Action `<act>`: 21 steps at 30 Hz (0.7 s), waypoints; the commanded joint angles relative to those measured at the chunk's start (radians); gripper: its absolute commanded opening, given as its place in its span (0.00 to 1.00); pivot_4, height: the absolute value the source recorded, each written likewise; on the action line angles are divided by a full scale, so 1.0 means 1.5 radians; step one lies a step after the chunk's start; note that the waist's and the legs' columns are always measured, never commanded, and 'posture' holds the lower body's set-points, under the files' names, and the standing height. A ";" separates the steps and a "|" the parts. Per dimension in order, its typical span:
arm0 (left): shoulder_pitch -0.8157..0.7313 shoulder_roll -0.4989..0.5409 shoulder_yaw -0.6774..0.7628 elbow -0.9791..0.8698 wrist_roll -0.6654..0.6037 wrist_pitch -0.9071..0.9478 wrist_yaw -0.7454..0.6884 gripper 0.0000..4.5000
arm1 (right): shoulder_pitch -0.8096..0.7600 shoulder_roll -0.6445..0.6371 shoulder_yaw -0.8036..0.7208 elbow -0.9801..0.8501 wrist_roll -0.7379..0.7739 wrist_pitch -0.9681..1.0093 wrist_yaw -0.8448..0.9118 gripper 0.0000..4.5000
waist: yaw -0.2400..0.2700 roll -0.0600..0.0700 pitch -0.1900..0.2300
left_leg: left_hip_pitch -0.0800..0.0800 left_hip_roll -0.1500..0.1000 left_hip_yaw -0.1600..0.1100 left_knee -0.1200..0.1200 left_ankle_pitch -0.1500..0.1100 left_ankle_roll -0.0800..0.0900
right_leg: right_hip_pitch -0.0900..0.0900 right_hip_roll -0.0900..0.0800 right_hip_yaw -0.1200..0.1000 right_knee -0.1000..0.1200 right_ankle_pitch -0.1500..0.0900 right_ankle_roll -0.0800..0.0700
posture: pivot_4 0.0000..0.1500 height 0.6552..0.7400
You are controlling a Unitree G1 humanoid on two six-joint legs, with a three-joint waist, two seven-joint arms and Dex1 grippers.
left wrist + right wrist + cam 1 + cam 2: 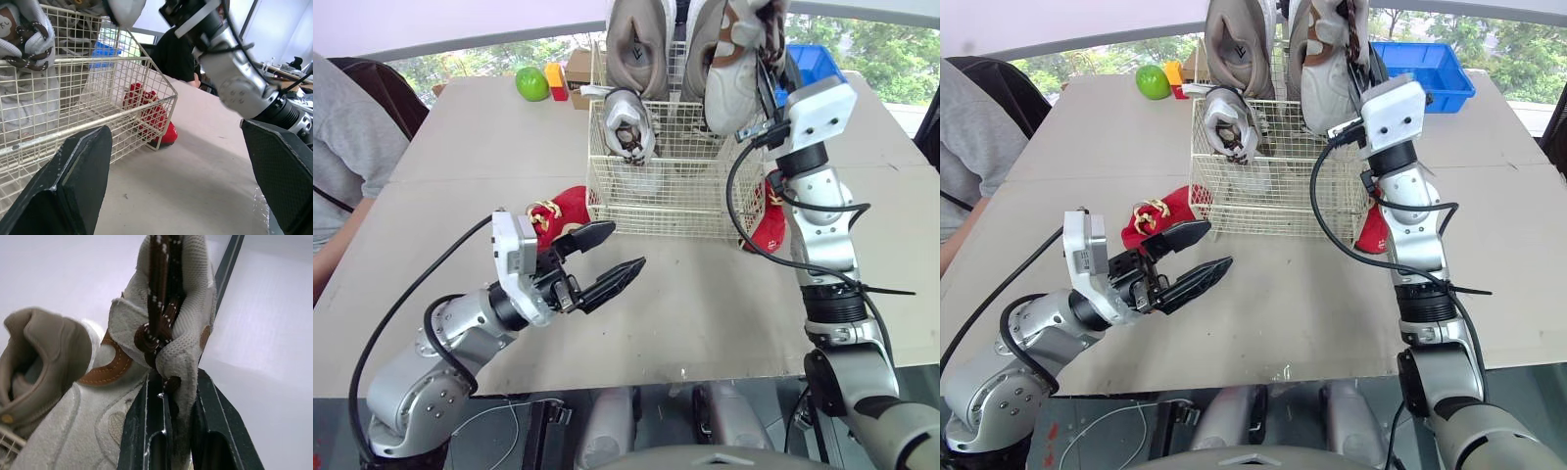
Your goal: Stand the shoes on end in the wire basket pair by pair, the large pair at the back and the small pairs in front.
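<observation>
The white wire basket stands at the middle of the table. Two large beige shoes stand on end at its back. My right gripper is shut on the tongue and brown laces of the second small white shoe, held upright over the basket's back right. A small white shoe stands in the front left of the basket. One red shoe lies on the table left of the basket, another red shoe at its right side. My left gripper hovers open in front of the basket, near the left red shoe.
A green apple, a red and yellow block and a cardboard box sit at the table's far edge. A blue bin stands behind the basket on the right. A person in grey sits at the left.
</observation>
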 commanded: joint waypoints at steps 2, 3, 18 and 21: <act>0.006 -0.003 0.009 -0.033 -0.015 -0.014 0.008 1.00 | 0.055 -0.003 0.024 0.051 -0.006 -0.023 0.024 0.04 | -0.001 0.000 0.000 | 0.000 0.000 0.000 0.000 0.000 0.000 | 0.000 0.000 0.000 0.000 0.000 0.000 | 1.00 1.00; 0.007 -0.003 0.009 -0.034 -0.015 -0.015 0.010 1.00 | 0.068 -0.004 0.026 0.053 -0.002 -0.027 0.031 0.04 | -0.001 0.000 0.000 | 0.000 0.000 0.000 0.000 0.000 0.000 | 0.000 0.000 0.001 0.000 0.000 0.000 | 1.00 1.00; 0.008 -0.008 0.012 -0.014 -0.003 -0.038 0.018 1.00 | 0.204 -0.029 0.011 -0.125 0.185 0.177 0.175 0.52 | 0.000 -0.004 -0.003 | 0.001 0.001 -0.001 0.000 0.000 0.000 | 0.002 0.000 -0.001 -0.001 0.000 0.000 | 1.00 1.00; 0.012 -0.014 0.017 -0.009 -0.004 -0.040 0.031 1.00 | 0.202 -0.070 -0.006 -0.178 0.224 0.252 0.212 0.73 | 0.000 -0.004 -0.003 | 0.002 0.001 -0.001 0.000 0.000 0.000 | 0.002 0.000 0.000 0.000 0.000 -0.001 | 1.00 1.00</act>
